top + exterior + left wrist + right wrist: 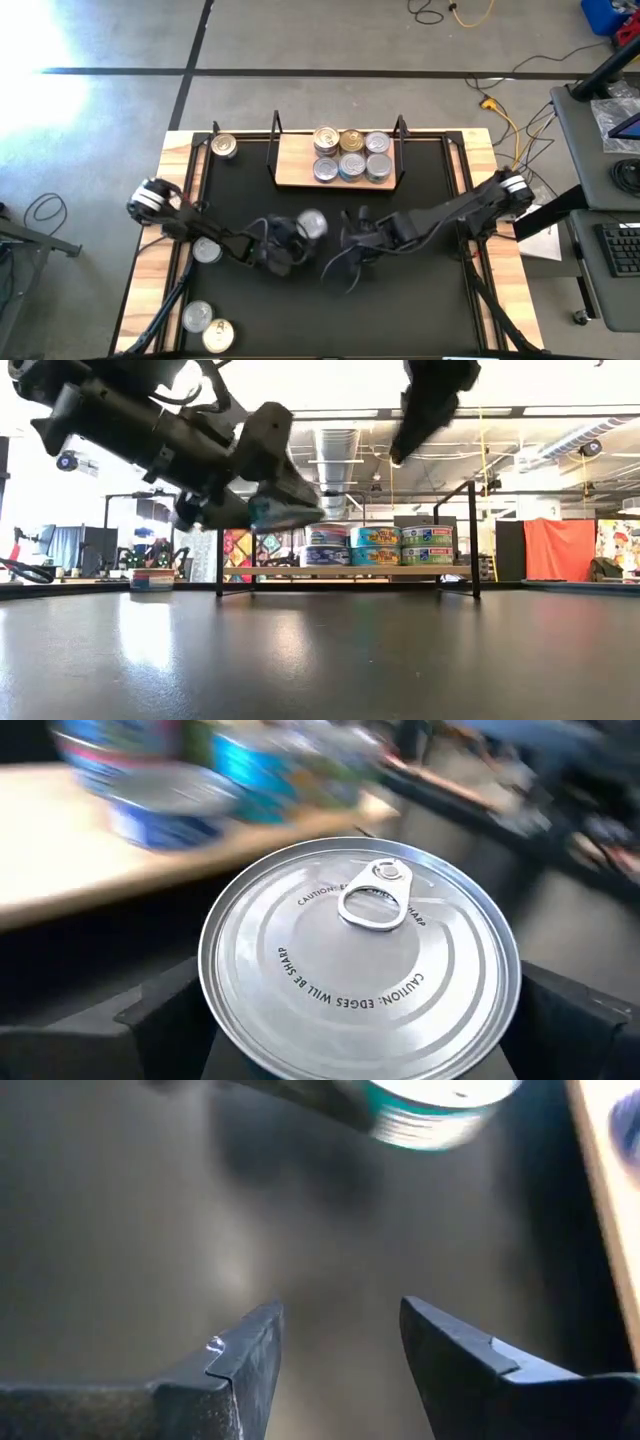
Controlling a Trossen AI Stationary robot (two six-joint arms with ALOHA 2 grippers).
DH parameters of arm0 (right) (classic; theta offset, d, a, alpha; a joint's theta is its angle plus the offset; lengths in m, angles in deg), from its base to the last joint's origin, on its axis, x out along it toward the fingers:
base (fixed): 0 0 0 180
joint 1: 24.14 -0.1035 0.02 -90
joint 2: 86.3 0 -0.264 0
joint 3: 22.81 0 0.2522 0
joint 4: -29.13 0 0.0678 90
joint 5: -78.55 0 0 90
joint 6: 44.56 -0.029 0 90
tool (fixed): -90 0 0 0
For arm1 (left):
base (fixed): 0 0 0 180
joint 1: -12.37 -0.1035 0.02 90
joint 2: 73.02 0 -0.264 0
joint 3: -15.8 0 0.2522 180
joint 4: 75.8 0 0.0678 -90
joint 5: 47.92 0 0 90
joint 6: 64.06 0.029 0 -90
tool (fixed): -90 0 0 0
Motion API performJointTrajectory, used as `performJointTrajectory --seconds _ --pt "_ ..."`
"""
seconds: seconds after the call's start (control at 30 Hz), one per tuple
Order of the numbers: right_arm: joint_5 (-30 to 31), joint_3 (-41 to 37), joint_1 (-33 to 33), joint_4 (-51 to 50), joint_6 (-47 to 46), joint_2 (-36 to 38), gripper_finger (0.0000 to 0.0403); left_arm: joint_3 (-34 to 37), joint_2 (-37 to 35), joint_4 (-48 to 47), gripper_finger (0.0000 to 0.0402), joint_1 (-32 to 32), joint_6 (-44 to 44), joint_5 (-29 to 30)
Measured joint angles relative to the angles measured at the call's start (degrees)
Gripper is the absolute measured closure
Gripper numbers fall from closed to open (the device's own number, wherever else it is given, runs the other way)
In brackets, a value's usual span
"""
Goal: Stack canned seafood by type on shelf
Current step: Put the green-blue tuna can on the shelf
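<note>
So the left gripper sits mid-frame in the high view, just left of center, and it's got a short round silver-lidded tin pinched between its dark fingers. In the left wrist view that tin fills most of the picture, pull-tab up, with a finger on either side of it. From the low view the gripper and its tin hang in the air in the upper left, clear of the black tabletop.

The right gripper is just right of it in the center of the high view, holding nothing, jaws spread apart; the right wrist view shows the two dark fingers with a clear gap between them.

The small light-wood shelf with black wire posts is at upper center of the high view, with six tins grouped on its right half, one of them gold-lidded.

Loose tins: one gold-lidded tin in the upper left of the table, one silver tin beside the left arm, and a silver and gold pair at lower left.
</note>
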State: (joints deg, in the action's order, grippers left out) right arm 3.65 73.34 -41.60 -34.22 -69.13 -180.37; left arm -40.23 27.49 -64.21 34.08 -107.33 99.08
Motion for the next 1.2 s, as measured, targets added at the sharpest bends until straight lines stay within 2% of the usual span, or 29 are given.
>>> performJointTrajectory --seconds 0.07,0.23,0.3,0.47,0.57,0.7,0.87,1.07,1.2 --pt "0.83 -0.06 1.01 3.58 2.73 0.97 0.0209 1.9 -2.6 -0.25 0.0031 -1.42 -0.69 3.18" --pt "1.86 -0.12 6.4 15.72 11.09 1.7 0.021 4.62 -6.3 -0.06 0.003 -6.23 4.77 3.26" --pt "0.1 -0.2 9.46 19.53 14.2 1.53 0.0215 5.72 -6.93 -0.92 0.003 -7.96 4.64 3.29" --pt "-8.89 -0.2 18.26 27.92 20.02 1.54 0.0244 7.84 -8.11 -0.94 0.0029 -11.01 -2.22 3.55" --pt "-14.04 0.55 22.68 29.94 22.84 0.48 0.0271 8.2 -7.87 -1.11 0.0029 -12.63 -4.26 4.15" --pt "-22.76 3.15 26.93 30.26 25.48 -5.03 0.0318 8.2 -7.56 -1.55 0.0029 -16.0 -5.22 3.37" --pt "-24.57 7.96 30.58 29.55 26.14 -12.6 0.0382 8.27 -7.54 -2.32 0.0029 -18.93 -2.11 -1.15" --pt "-28.45 14.86 34.02 30.56 29.74 -17.99 0.0393 8.27 -7.54 -2.71 0.0029 -19.27 0.16 -1.94" --pt "-34.13 18.99 35.95 30.0 29.32 -24.12 0.0394 8.18 -6.61 -2.8 0.0028 -21.58 -1.85 -2.53"
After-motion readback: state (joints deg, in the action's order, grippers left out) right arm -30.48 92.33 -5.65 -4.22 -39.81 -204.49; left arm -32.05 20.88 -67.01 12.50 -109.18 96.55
